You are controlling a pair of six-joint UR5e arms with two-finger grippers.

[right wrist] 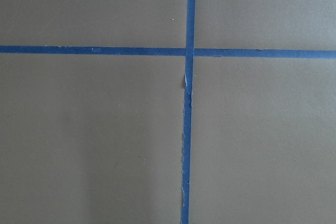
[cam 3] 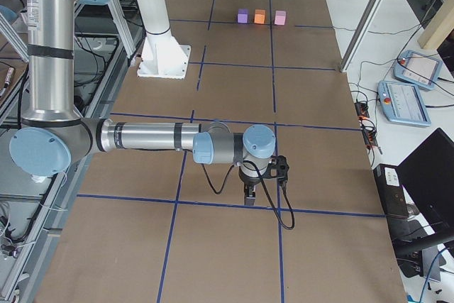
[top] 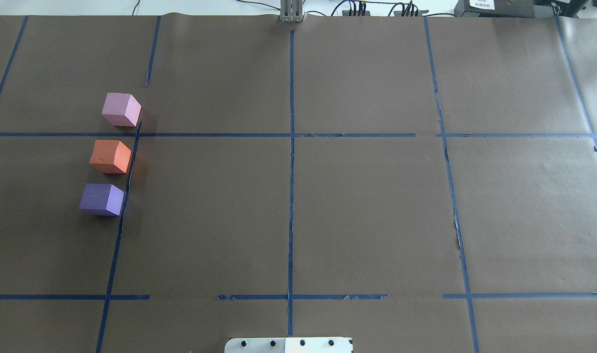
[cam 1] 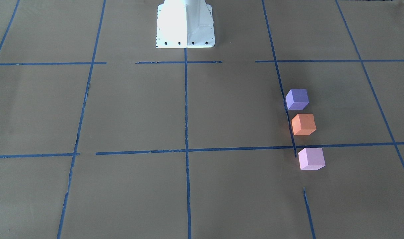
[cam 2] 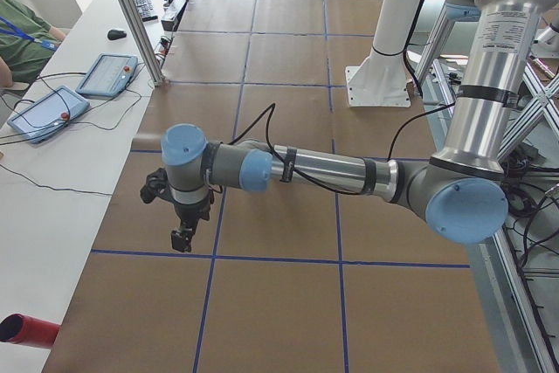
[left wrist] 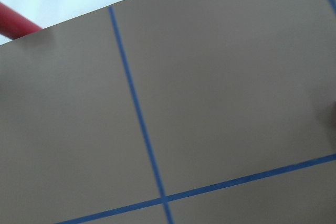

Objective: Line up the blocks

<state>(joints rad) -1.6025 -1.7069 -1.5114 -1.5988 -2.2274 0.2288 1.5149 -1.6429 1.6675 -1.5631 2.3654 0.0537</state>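
The left arm's upper link stood upright and its forearm reached out level over the brown paper-covered table [cam 2: 279,303], the wrist bent so that the left pincer [cam 2: 182,238] pointed straight down, close above a blue tape line [cam 2: 262,257]; that pincer was open. The right arm held a like pose at the table's other end, its right pincer [cam 3: 250,195] hanging just over the paper, though whether it was released or clenched could not be told. Far beyond the right pincer, past the white pedestal base [cam 3: 164,58], three small matte foam cubes stood in a row, apart from one another: the violet-purple cube [cam 3: 242,15] nearest the robot's side, the orange cube [cam 3: 259,15] between, and the pale pink-lilac cube [cam 3: 280,18] outermost. The row ran just beside a tape line, the pink cube across a crossing line from the orange one. A red tube [left wrist: 16,22] showed at the corner of the left wrist view.
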